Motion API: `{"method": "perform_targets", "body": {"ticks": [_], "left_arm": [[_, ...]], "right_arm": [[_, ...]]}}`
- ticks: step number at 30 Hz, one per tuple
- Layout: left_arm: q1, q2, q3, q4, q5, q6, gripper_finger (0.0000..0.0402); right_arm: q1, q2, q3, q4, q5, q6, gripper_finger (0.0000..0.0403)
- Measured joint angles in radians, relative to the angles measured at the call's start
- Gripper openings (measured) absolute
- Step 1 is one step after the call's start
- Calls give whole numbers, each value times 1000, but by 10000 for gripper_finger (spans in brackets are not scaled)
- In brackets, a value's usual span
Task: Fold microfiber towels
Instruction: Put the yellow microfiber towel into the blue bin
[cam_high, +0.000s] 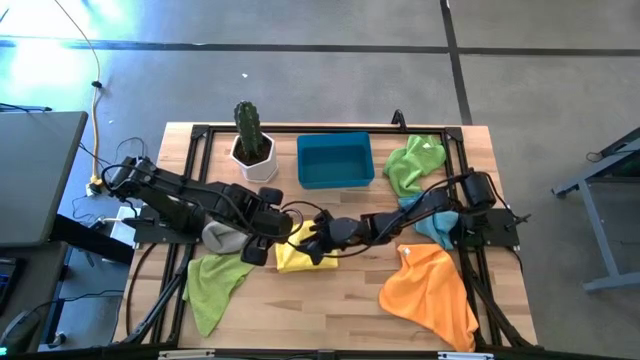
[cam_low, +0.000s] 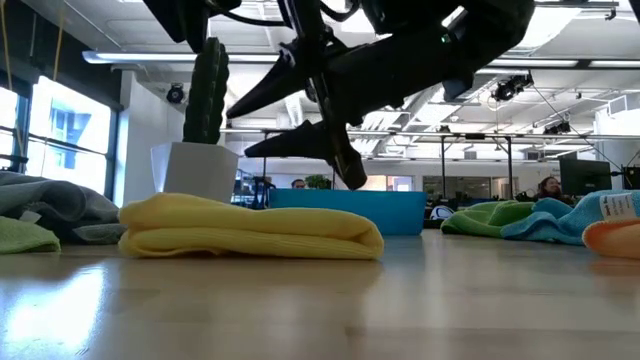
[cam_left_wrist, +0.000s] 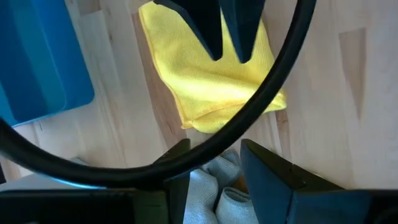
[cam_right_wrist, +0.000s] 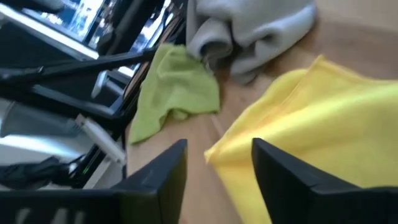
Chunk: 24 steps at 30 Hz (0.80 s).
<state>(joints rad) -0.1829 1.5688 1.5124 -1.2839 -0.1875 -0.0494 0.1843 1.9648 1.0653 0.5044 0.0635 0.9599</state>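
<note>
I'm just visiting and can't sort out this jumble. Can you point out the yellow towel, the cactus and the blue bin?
yellow towel (cam_low: 250, 232): low view, middle of its folded stack.
cactus (cam_high: 247, 126): high view, middle of its green stem.
blue bin (cam_high: 335, 178): high view, its near wall.

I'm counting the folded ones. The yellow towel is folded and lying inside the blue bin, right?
Not quite. The yellow towel is folded, but it lies on the table, not inside the blue bin. The high view shows it on the bare wood in front of the bin, with both hands over it, the left hand and the right hand.
</note>
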Motion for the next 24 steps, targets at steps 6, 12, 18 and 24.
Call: {"method": "perform_targets", "body": {"ticks": [6,12,18,24], "left_arm": [[0,0,0,0,0,0,131],[0,0,0,0,0,0,131],[0,1,0,0,-8,19,131],[1,1,0,2,-10,70,131]], "right_arm": [[-17,0,0,-63,-147,66,191],[1,-4,0,-175,-144,117,192],[33,-59,0,-298,-117,186,192],[71,-145,0,-575,19,262,192]]}}
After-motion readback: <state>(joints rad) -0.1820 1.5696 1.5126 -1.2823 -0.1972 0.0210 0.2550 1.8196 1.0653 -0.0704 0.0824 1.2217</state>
